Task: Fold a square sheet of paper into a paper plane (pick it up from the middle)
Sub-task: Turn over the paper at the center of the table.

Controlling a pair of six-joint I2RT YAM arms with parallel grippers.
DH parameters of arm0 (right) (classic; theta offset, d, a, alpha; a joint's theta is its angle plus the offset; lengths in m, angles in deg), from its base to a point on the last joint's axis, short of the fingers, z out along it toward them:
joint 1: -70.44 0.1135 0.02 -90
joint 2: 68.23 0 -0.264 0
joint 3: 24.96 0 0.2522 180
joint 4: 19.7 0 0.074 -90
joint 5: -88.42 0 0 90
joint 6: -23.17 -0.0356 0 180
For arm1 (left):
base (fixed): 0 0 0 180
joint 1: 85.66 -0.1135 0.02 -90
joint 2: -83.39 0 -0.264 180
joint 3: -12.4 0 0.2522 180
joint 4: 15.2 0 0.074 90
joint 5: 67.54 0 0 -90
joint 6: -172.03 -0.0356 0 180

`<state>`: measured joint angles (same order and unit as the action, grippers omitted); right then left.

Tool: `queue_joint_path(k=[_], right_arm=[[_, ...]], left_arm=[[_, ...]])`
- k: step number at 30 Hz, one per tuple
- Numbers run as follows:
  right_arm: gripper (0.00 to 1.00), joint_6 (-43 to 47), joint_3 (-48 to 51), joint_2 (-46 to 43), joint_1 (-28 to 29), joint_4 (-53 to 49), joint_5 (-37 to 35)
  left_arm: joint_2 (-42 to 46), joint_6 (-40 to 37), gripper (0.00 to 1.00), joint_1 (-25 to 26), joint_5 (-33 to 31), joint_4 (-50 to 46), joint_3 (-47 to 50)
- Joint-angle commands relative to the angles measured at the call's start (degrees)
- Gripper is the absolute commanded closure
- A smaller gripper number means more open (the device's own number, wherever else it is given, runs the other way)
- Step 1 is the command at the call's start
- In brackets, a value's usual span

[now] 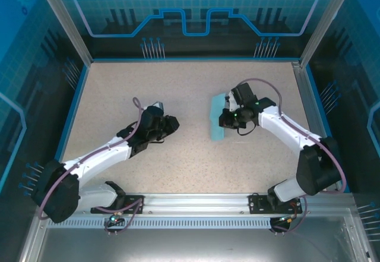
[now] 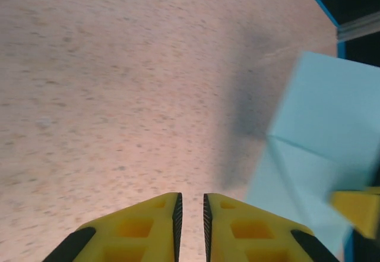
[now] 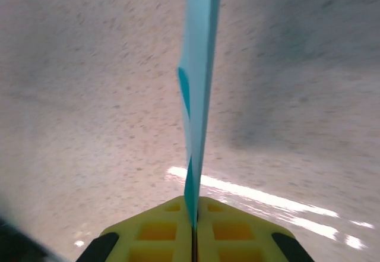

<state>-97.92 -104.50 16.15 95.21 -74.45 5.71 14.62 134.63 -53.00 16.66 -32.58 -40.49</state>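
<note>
The square sheet of paper (image 1: 217, 119), light turquoise and folded over, is held up above the speckled table right of centre. My right gripper (image 1: 226, 114) is shut on it from the right. In the right wrist view the paper (image 3: 199, 66) runs edge-on straight up from the closed yellow jaws of the right gripper (image 3: 194, 207). My left gripper (image 1: 174, 124) is to the left of the paper and apart from it. In the left wrist view the left gripper (image 2: 192, 196) has its jaws a narrow gap apart with nothing between them, and the creased paper (image 2: 320, 149) is at the right.
The speckled table (image 1: 148, 84) is bounded by a blue rim and clear walls on aluminium posts (image 1: 62, 18). A metal rail (image 1: 196, 201) carrying both arm bases runs along the near edge. A yellow fingertip (image 2: 356, 210) of the right gripper shows by the paper.
</note>
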Motion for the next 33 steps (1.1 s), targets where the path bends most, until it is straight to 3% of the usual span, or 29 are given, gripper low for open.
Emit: queue_joint_path(k=[1, 5, 11, 20, 24, 28, 33], right_arm=[[0.92, 2.7, -6.6, 0.2, 3.6, -20.9, -23.3], [0.91, -3.0, -14.7, 5.7, 9.3, -33.8, -39.7], [0.9, -7.1, -20.4, 17.9, 16.1, -36.0, -41.2], [0.92, -10.8, -34.4, 39.8, 22.9, -35.5, -30.9], [0.86, -10.0, -41.7, 45.4, 24.9, -34.4, -24.9], [0.75, -9.1, -43.1, 44.0, 24.7, -31.5, -20.7], [0.66, -7.2, -29.0, 31.3, 20.1, -15.3, -7.3]], left_arm=[[3.3, 1.1, 0.78, -0.7, -7.2, -5.0, 1.7], [6.4, 2.2, 0.72, -1.2, -11.1, -7.7, 2.9], [9.1, 2.9, 0.67, -1.2, -14.1, -10.6, 3.5], [14.2, 2.6, 0.66, -1.6, -17.0, -15.6, 4.9], [16.9, 1.6, 0.62, -1.9, -17.5, -17.8, 5.4], [18.5, -0.3, 0.57, -2.2, -16.7, -18.1, 5.5], [15.9, -2.4, 0.51, -2.3, -10.8, -14.1, 4.9]])
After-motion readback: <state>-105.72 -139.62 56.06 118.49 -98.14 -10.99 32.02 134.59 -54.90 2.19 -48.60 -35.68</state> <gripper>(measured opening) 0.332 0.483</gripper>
